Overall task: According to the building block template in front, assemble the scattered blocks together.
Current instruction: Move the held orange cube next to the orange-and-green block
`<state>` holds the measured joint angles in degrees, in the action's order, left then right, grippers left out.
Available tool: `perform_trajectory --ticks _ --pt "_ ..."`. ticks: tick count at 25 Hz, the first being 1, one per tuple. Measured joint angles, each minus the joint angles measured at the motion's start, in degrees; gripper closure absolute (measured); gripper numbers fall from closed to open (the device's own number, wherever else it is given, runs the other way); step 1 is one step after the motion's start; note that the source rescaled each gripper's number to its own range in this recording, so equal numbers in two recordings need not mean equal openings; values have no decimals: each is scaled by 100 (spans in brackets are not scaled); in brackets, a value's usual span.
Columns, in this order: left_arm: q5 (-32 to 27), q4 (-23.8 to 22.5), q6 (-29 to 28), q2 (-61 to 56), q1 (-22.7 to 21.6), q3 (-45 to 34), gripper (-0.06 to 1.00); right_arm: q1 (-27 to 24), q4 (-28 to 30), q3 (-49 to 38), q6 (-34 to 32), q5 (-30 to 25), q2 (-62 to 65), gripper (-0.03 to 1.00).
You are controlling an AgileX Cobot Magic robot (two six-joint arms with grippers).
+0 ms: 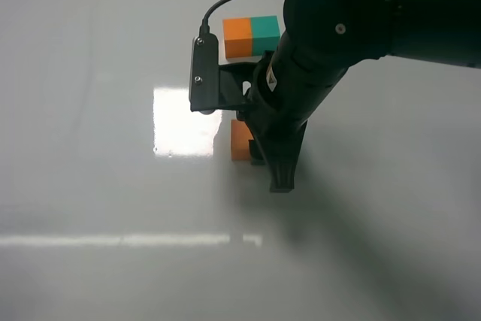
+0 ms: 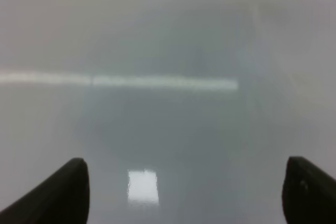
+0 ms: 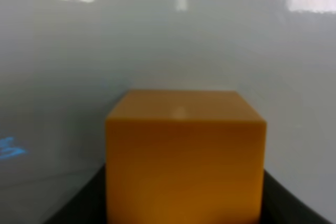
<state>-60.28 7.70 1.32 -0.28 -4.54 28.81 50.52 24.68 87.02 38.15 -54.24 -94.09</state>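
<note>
The building block template, an orange half joined to a teal-green half, lies on the table at the back. The loose orange cube sits in front of it, partly covered by my right arm. In the right wrist view the orange cube fills the space between the dark fingers, which touch both its sides. My right gripper is shut on it at table level. The loose teal-green cube is hidden. My left gripper is open and empty over bare table; it is out of the exterior high view.
The white glossy table carries bright light reflections. The right arm's large black body and wrist camera cover the middle right and cast a shadow toward the front right.
</note>
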Motion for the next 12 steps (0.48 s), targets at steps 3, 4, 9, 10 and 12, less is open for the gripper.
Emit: perform_trajectory --ticks 3,4,9,10,12 --pt "0 0 0 0 0 0 94 0 0 0 -48 7 0 97" --pt "0 0 0 0 0 0 94 0 0 0 -60 6 0 94" --pt "0 0 0 0 0 0 94 0 0 4 -71 -18 0 49" --pt "0 0 0 0 0 0 94 0 -15 4 -71 -32 0 42" --pt "0 0 0 0 0 0 94 0 -72 4 -46 -37 27 26"
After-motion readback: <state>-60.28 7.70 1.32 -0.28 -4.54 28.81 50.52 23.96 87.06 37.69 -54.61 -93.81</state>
